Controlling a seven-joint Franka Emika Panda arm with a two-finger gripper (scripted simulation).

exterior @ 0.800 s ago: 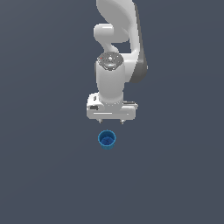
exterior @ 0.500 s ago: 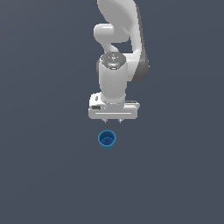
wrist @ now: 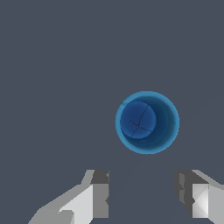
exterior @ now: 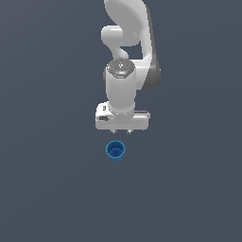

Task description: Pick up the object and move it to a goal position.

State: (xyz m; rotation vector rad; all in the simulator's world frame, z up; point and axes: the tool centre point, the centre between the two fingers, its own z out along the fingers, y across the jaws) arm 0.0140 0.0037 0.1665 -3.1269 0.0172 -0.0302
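You had the arm (exterior: 126, 61) reaching down from the far side, wrist pointed straight at the floor (exterior: 47, 189). The gripper (exterior: 121, 133) hung just above the floor, its two short fingertips showing under the white hand. In the wrist view the gripper (wrist: 142, 197) was released: the fingers (wrist: 99, 192) stood well apart, with bare floor (wrist: 52, 65) between them and nothing held.

The cup (exterior: 115, 150) stood upright on the floor, mouth up, just near of the gripper and slightly toward the exterior view's left of its centre. It touched neither finger. In the wrist view you looked straight down into the cup (wrist: 147, 122): round rim, darker blue base inside. The gap between the fingers was no wider than the cup.
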